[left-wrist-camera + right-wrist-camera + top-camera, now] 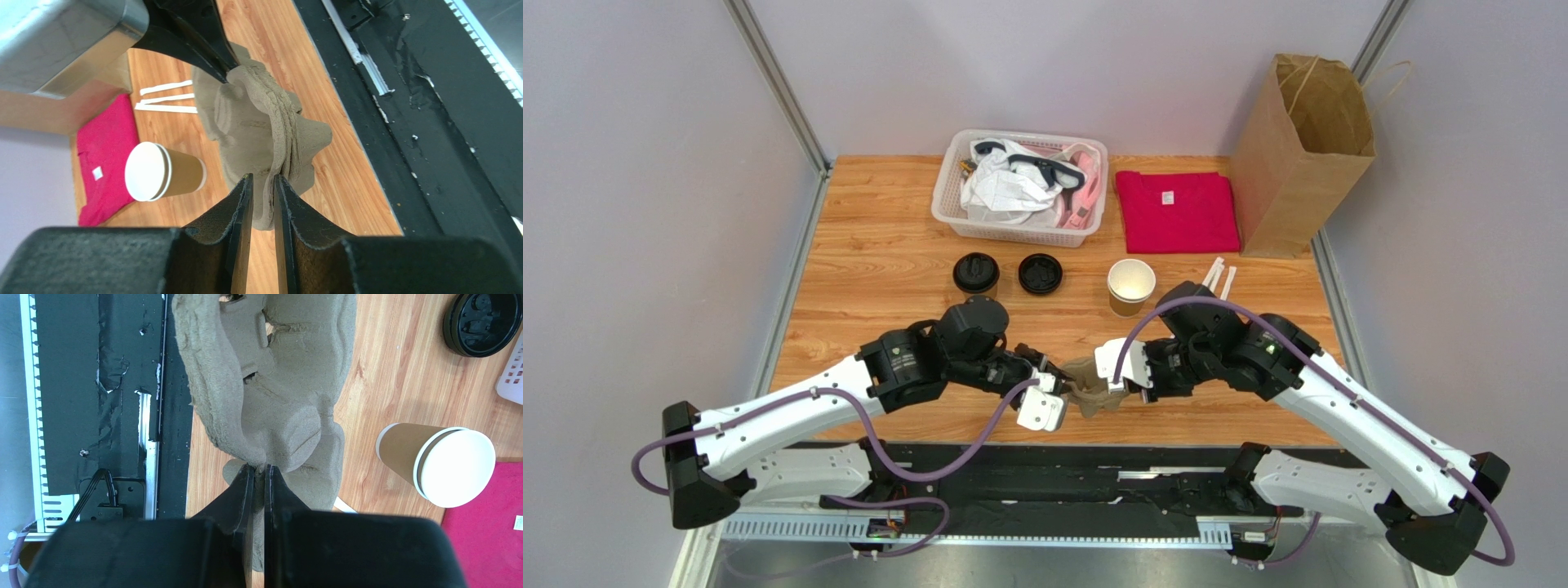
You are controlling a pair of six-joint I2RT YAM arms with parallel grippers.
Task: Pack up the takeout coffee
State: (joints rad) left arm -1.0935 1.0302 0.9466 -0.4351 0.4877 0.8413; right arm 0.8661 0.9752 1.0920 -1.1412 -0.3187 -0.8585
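Observation:
The brown kraft paper cup [1131, 284] stands open on the table, white inside, with no lid on it; it also shows in the left wrist view [162, 173] and the right wrist view [439, 462]. Two black lids [976, 272] [1039, 272] lie to its left. My right gripper [1117, 375] [258, 468] is shut on one edge of the grey-brown pulp cup tray [1090, 392] [264, 116] [276, 373], and my left gripper is still part open around the opposite edge. My right gripper holds it over the table's near edge.
A white basket [946, 202] of crumpled wrappers stands at the back. A red cloth [1177, 211] lies beside it and a large brown paper bag [1302, 153] stands at the back right. White sticks [1219, 277] lie right of the cup. A black rail [1014, 490] runs along the near edge.

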